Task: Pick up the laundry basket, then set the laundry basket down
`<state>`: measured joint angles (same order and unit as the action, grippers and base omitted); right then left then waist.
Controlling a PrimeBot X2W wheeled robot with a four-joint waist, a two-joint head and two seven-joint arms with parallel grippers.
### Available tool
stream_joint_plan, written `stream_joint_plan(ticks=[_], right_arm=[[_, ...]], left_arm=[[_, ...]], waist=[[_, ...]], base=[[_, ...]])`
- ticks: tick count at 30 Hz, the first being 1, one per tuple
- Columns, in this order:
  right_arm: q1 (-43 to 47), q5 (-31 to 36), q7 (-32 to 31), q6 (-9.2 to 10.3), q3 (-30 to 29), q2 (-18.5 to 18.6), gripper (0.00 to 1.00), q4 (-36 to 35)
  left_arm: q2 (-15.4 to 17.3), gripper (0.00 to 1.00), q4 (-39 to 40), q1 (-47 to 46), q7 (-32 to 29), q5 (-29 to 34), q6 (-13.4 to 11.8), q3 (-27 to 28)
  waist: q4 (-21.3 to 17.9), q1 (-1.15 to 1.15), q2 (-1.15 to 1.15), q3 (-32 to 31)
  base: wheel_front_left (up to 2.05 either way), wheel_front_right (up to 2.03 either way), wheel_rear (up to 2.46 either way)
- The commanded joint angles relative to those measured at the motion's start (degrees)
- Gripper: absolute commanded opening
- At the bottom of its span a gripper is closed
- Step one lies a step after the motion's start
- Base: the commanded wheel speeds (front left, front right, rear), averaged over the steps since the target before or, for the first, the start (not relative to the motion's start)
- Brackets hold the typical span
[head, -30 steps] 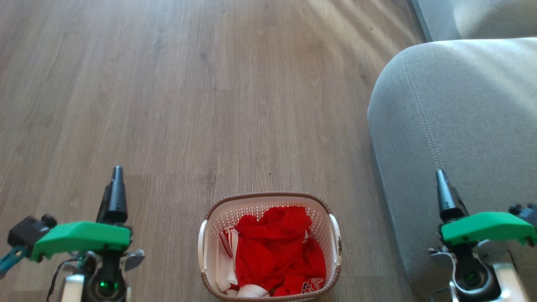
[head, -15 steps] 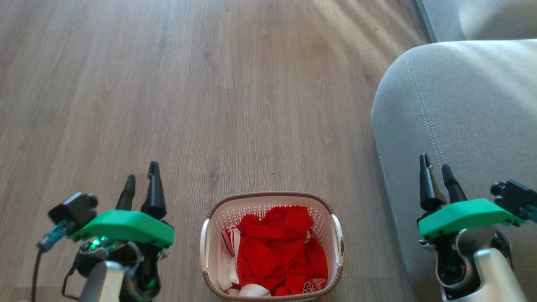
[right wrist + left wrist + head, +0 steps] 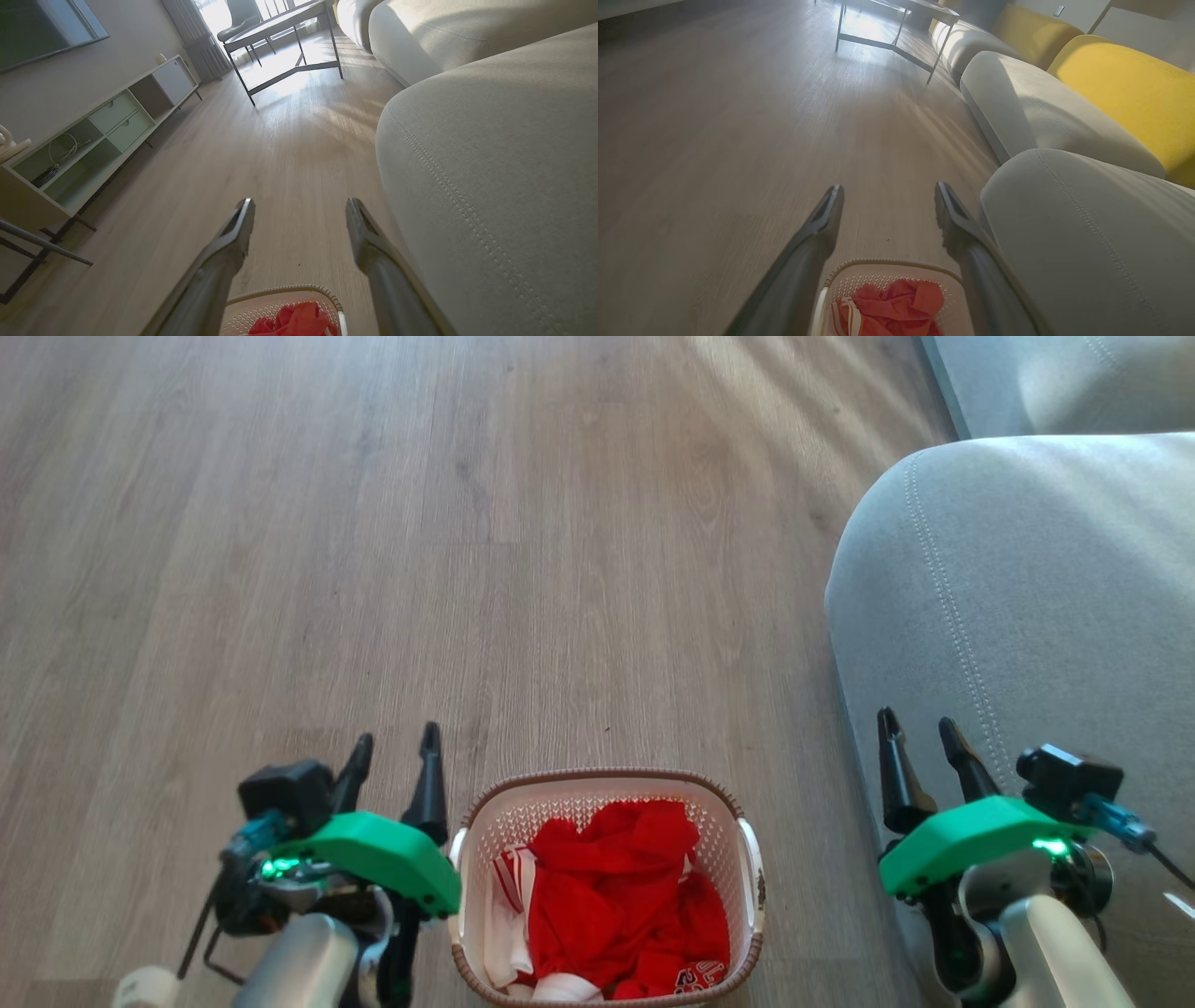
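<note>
The laundry basket (image 3: 747,859) stands on the wood floor at the bottom centre of the head view, cream-white and perforated, with a brown braided rim and white side handles. Red and white clothes (image 3: 616,896) fill it. My left gripper (image 3: 397,747) is open just left of the basket's left handle, fingers pointing away from me. My right gripper (image 3: 920,726) is open to the basket's right, apart from it, over the sofa's edge. The basket's far rim (image 3: 896,263) shows between the left fingers (image 3: 822,224). The basket (image 3: 285,291) also sits low between the right fingers (image 3: 364,233).
A grey sofa (image 3: 1027,597) runs along the right, close to the basket and my right arm. Yellow cushions (image 3: 1125,79) top it. A metal-legged table (image 3: 285,32) stands far ahead. A low TV cabinet (image 3: 84,140) lines the left wall.
Both arms have swung inward toward the basket. The left gripper now sits beside the basket's left handle. The right gripper has come left. The basket has stayed put.
</note>
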<state>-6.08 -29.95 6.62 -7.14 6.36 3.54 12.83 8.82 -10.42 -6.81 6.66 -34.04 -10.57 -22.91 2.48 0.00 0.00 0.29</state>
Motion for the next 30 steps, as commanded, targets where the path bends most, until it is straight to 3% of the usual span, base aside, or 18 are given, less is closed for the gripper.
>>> stream_joint_plan(ticks=[1,7,13,17,30], right_arm=[[-4.15,1.54,0.78,-0.23,1.23,0.68,1.00,-1.89],[-4.75,3.87,1.79,-0.25,3.02,0.61,1.00,-0.29],[-5.42,5.27,2.80,-0.26,5.12,0.88,1.00,1.52],[-6.26,7.11,3.47,-0.27,6.20,1.14,1.00,2.42],[-5.65,13.95,5.82,-0.31,2.41,-0.37,1.00,-9.12]], left_arm=[[1.04,1.00,1.79,-3.91,0.75,1.50,-0.09,0.71],[0.50,1.00,-2.41,-4.45,1.76,2.20,1.85,-1.01],[-0.69,1.00,-6.13,-5.22,2.76,3.81,6.80,-2.25],[-1.36,1.00,-7.75,-6.14,3.44,6.69,7.95,-2.27],[-3.29,1.00,9.63,-6.07,5.78,22.20,-2.91,2.38]], waist=[[-0.02,0.00,0.00,-0.03],[-0.07,0.00,0.00,-0.35],[0.06,0.00,0.00,-0.48],[0.27,0.00,0.00,-0.40],[1.26,0.00,0.00,0.76]], base=[[0.00,0.00,0.00],[0.00,0.00,0.00],[0.00,0.00,0.00],[0.00,0.00,0.00],[0.00,0.00,0.00]])
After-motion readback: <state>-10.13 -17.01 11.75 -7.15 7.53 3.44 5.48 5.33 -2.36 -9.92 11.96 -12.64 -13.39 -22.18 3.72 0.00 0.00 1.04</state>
